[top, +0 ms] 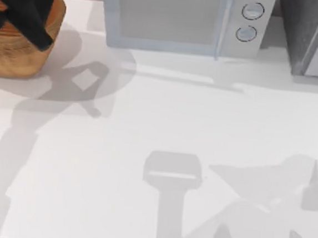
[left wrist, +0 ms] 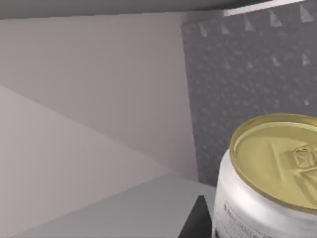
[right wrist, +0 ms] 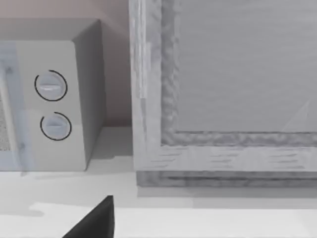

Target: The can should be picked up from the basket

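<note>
My left gripper (top: 20,12) hangs over the orange-brown woven wicker basket (top: 19,56) at the table's far left, apparently clamped on the small white can with the tan-gold top (left wrist: 270,183), presumably lifted clear, while my right arm sits parked, claw state unclear.
</note>
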